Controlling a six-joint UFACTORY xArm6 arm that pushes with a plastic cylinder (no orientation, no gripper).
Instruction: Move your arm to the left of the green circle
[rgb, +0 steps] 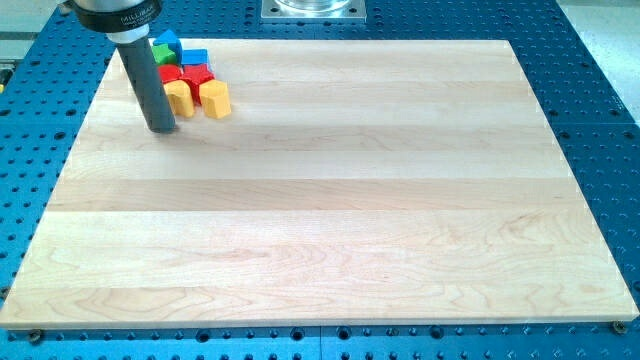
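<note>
A cluster of small blocks lies at the view's top left of the wooden board (320, 200). A green block (161, 53), its shape hard to tell, is partly hidden behind my rod. Two blue blocks (169, 40) (195, 57) lie at its top and right. Two red blocks (171, 73) (201, 77) lie just below them. Two yellow blocks (179, 98) (215, 99) form the cluster's bottom row. My tip (161, 129) rests on the board at the bottom left of the cluster, close beside the left yellow block and below the green block.
The board rests on a blue perforated table (590, 60). A metal mount (314, 9) sits past the board's top edge. The board's left edge is near my tip.
</note>
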